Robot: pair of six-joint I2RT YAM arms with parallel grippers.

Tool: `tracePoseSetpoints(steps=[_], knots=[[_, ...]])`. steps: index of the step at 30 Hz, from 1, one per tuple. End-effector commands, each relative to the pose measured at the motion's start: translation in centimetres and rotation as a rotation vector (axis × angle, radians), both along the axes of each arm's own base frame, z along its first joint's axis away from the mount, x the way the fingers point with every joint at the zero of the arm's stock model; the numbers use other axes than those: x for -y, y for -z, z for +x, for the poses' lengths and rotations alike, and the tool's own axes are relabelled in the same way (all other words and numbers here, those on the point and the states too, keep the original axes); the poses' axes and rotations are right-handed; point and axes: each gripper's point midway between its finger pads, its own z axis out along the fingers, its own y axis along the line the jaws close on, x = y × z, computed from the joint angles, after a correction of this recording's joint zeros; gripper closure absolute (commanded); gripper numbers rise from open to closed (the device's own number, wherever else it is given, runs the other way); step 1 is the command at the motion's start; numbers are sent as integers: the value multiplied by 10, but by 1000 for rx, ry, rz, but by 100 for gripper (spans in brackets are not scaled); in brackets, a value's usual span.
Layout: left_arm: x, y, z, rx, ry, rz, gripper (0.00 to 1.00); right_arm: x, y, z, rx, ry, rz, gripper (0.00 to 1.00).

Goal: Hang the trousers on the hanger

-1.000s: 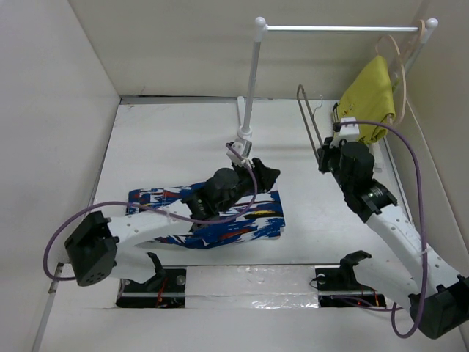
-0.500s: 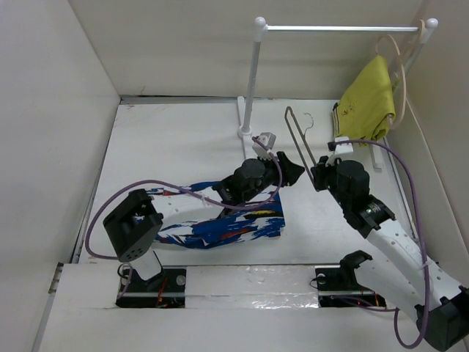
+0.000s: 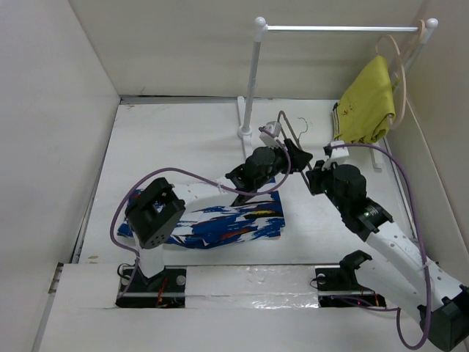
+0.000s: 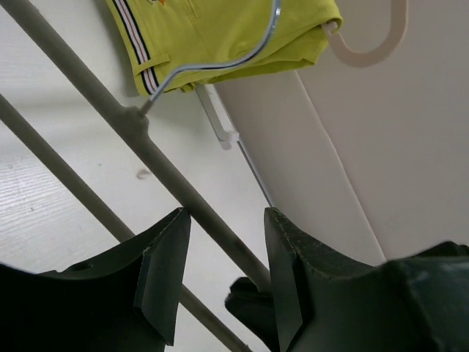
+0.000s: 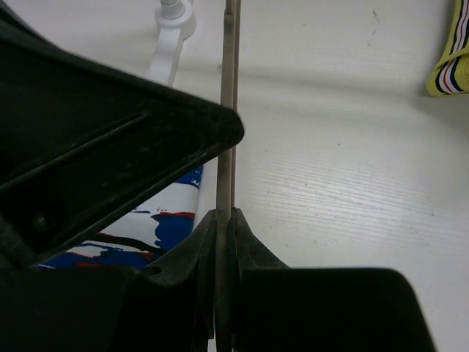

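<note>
The trousers (image 3: 220, 224), blue-and-white print, lie flat on the table near the front; a corner shows in the right wrist view (image 5: 163, 220). My right gripper (image 3: 314, 178) is shut on the lower end of the thin grey hanger (image 3: 284, 121) and holds it upright above the table, edge-on in its own view (image 5: 229, 110). My left gripper (image 3: 299, 160) is open at the hanger. One hanger rod (image 4: 146, 147) passes between its jaws without being clamped; its black body (image 5: 110, 147) fills the left of the right wrist view.
A white rack post (image 3: 253, 81) stands behind the grippers, its foot in the right wrist view (image 5: 172, 22). A yellow garment (image 3: 370, 103) hangs on a beige hanger (image 3: 399, 59) at the back right, also in the left wrist view (image 4: 220, 37). Walls close in on both sides.
My left gripper has moved right and back to the hanger. My right gripper has carried the hanger left and nearer, toward it.
</note>
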Motion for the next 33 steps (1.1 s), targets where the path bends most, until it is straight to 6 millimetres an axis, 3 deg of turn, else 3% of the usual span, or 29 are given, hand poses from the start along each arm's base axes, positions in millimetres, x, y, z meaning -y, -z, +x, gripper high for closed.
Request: tracePoseSetpoints(steps=[1, 13, 16, 17, 20, 21, 24, 28, 32, 33], knots=[[6, -27, 10, 16, 14, -89, 58, -11, -21, 2, 77, -25, 59, 100], [17, -10, 6, -30, 61, -86, 68, -18, -11, 4, 61, -17, 43, 100], [15, -11, 3, -34, 64, -92, 85, -25, -9, 3, 63, -28, 46, 100], [13, -11, 2, -35, 63, -97, 100, -24, -9, 3, 60, -23, 42, 100], [6, -10, -4, -40, 66, -103, 100, -20, -12, 0, 51, -3, 29, 88], [2, -17, -6, -32, 66, -114, 100, -19, -13, -1, 55, -2, 28, 75], [-14, -14, -14, -42, 65, -144, 100, -16, -17, -9, 54, -19, 19, 55], [-27, 1, -32, -71, 136, -173, 100, -21, -14, -28, 22, -105, 18, 38], [-37, 3, -48, -62, 180, -202, 100, -17, -16, -35, 18, -117, 20, 39], [-37, 1, -53, -59, 202, -203, 100, -11, -18, -32, 21, -92, 25, 63]])
